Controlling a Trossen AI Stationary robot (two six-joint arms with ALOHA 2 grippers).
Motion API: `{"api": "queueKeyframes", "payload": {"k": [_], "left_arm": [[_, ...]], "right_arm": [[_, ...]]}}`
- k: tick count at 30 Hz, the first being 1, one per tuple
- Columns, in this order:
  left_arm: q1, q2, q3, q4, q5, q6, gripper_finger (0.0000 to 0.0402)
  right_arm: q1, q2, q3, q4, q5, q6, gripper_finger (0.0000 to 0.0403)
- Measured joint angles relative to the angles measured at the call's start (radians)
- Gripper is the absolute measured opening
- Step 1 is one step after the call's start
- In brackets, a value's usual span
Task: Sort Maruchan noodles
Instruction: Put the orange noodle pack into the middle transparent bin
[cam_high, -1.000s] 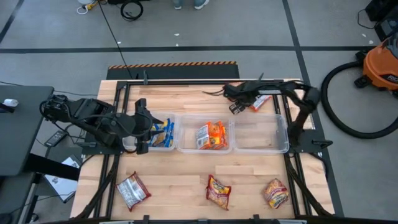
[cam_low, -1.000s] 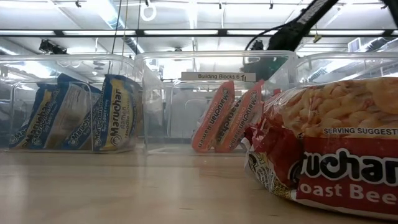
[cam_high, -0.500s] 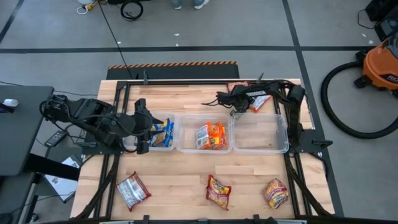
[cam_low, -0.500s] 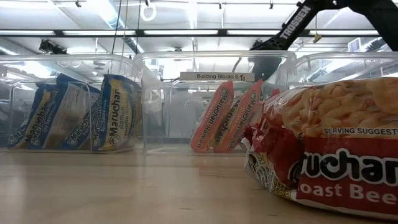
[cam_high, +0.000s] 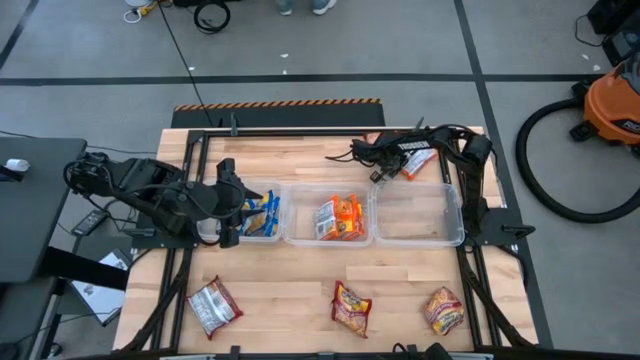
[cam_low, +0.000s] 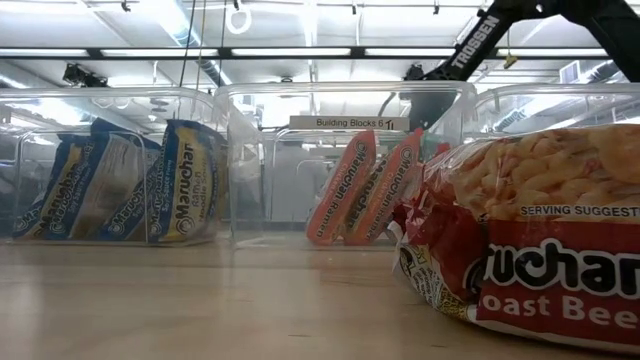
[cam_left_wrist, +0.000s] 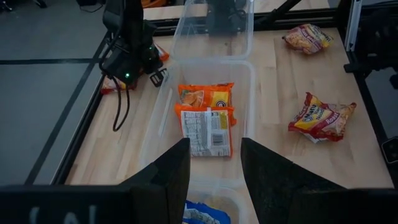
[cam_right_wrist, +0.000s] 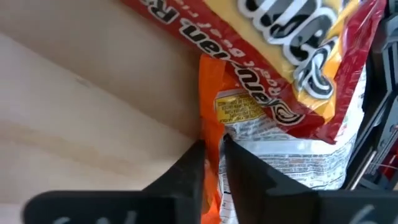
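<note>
My right gripper (cam_right_wrist: 211, 146) is down at the table's far side, behind the bins, shut on an orange noodle packet (cam_right_wrist: 210, 106). That packet lies against a red and silver-white packet (cam_right_wrist: 280, 56). My left gripper (cam_left_wrist: 214, 152) hangs open over the left bin (cam_high: 272, 232), which holds blue packets (cam_high: 262, 212) standing on edge. Orange packets (cam_high: 340, 217) lie in the middle bin (cam_left_wrist: 166, 109). The right bin (cam_high: 420, 215) shows nothing inside. Three more packets (cam_high: 214, 305), (cam_high: 351, 305), (cam_high: 443, 310) lie flat near the front edge. My right gripper pinches the orange packet's thin edge (cam_right_wrist: 211, 127) between its two fingers. The fingers slant down from above. The packet's far part lies against the red packet on the table; one layer or several, I cannot tell.
The three clear bins stand in a row across the table's middle. A black frame rail (cam_high: 300, 131) runs along the far edge, close behind my right gripper. An orange vacuum (cam_high: 612, 100) and its hose are on the floor at the right.
My right arm has folded in and lowered its gripper toward the packets at the table's far side, turning its wrist a little. My left arm has kept still.
</note>
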Motion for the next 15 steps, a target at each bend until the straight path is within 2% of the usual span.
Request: {"api": "queueKeyframes", "payload": {"k": [7, 15], "left_arm": [[0.0, 0.0, 0.0, 0.0, 0.0, 0.0, 0.0148], [0.0, 0.0, 0.0, 0.0, -0.001, 0.01, 0.0148]], "right_arm": [[-0.003, -0.01, 0.0, -0.004, -0.02, 0.014, 0.0011], [0.022, -0.13, 0.056, -0.134, -0.043, 0.034, 0.0008]]}}
